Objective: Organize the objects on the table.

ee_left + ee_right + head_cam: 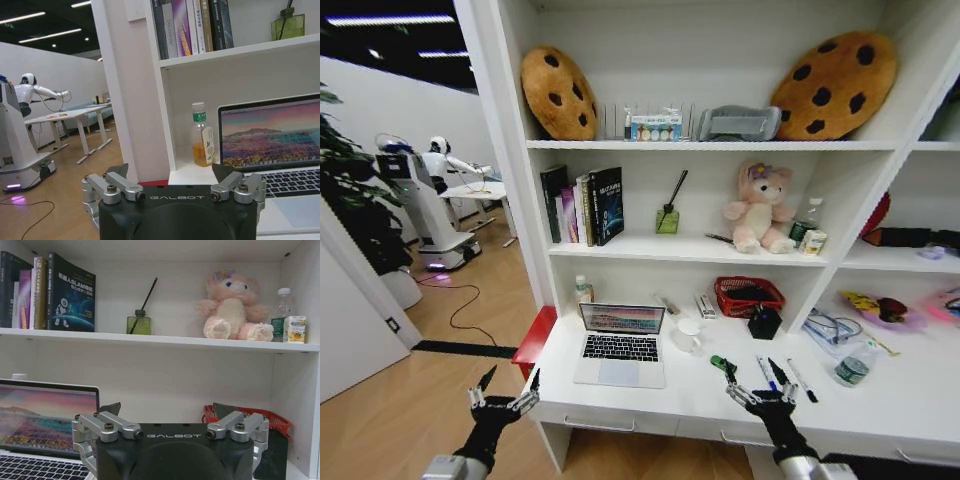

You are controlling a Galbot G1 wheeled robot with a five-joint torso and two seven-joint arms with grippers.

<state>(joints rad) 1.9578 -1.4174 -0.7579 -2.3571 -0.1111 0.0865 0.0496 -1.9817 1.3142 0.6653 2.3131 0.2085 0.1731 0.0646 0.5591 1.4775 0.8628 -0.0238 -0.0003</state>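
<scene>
The robot faced the white desk (880, 400) with nothing yet in hand, so the step in hand looked like the approach to a first pick. The left gripper (503, 390) hung at about 7 o'clock in the head view, off the desk's left end over the wooden floor, its fingers spread wide and empty. The right gripper (758, 380) stood at about 5 o'clock over the desk's front edge, its fingers likewise spread and holding nothing.

The open silver laptop (620, 345) sat just left of the desk's middle, with a small bottle of yellow drink (202, 136) behind its left corner. Two white pens (767, 371) lay just beyond the right gripper's fingertips, at roughly 12 to 1 o'clock of it. A small green item (722, 366) lay at its 11 o'clock, near the left fingertip. A clear green-labelled bottle (851, 368) stood upright farther out at 2 o'clock.

To do this well, I judged the right arm should take the pens, being nearest. It should pick one pen, turn the jaws across its shaft and come straight down, since a slim pen on a smooth top would likely roll or skid if nudged sideways. The green item was close enough to be knocked, so the descent needed clearance on that side
</scene>
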